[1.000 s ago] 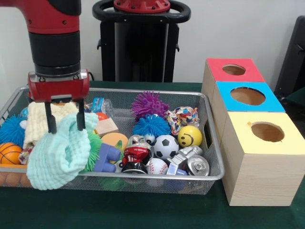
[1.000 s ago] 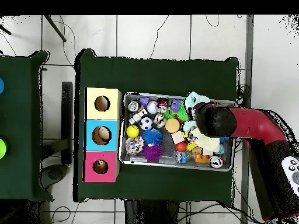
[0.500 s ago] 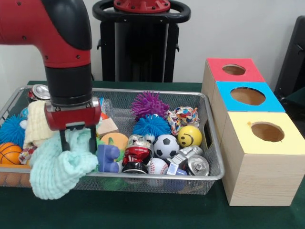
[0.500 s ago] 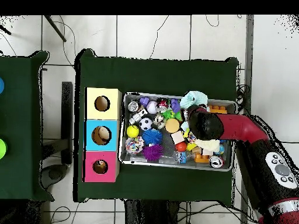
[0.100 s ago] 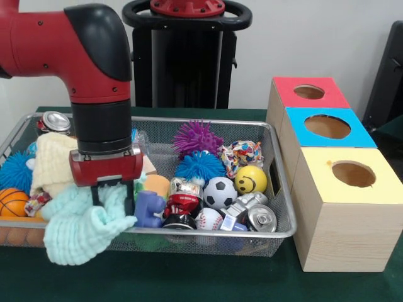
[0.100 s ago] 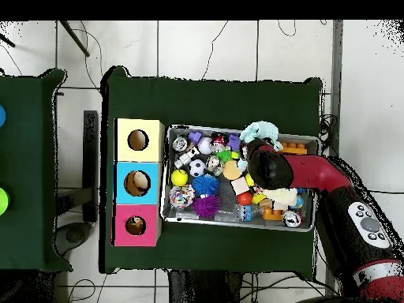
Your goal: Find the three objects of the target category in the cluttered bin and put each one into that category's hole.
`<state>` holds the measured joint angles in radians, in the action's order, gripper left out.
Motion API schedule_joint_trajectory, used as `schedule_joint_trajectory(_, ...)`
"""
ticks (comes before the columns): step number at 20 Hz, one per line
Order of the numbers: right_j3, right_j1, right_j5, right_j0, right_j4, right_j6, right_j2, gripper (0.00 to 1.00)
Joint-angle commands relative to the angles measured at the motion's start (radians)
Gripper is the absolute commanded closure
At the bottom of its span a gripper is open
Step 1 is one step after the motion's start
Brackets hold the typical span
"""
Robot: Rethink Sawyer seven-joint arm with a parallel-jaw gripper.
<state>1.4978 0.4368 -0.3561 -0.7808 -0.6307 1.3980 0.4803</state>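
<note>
A dark green cloth [image 5: 208,280] covers the table, with a pale wall behind in the front view and white floor tiles around it in the overhead view. The wire-mesh bin [image 5: 280,207] fills the left and centre of the front view; its rim is a thin metal bar, and its near edge runs just under the cloth between my fingers. My gripper [image 5: 113,200] hangs low at the lower left of the bin, fingers open around a mint towel [image 5: 79,229], a soft ribbed cloth that droops over the near rim. Just right of it lies a purple block [image 5: 148,209], then a red can [image 5: 181,204], a soccer ball [image 5: 220,192], a baseball [image 5: 208,219] and a smiley ball [image 5: 250,179]. A cream towel [image 5: 53,162] is piled at the left, beside a spiky blue ball [image 5: 15,171] and a basketball [image 5: 12,201]. At the right stand three wooden boxes, yellow [image 5: 346,207], blue [image 5: 324,129] and red [image 5: 307,94], each with a round hole on top, close against the bin's right end. Green cloth lies bare in front of the bin.
</note>
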Motion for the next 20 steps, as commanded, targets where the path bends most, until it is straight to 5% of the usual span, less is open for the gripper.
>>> schedule_joint_trajectory(1,0.004,-0.097,0.004,0.029,-0.051,0.065,-0.077,1.0)
schedule_joint_trajectory(8,0.102,0.041,-0.054,0.074,-0.004,0.116,-0.115,1.0)
schedule_joint_trajectory(15,0.239,0.311,-0.219,0.129,0.113,0.104,-0.129,1.0)
schedule_joint_trajectory(20,0.289,0.426,-0.28,0.166,0.165,0.099,-0.139,1.0)
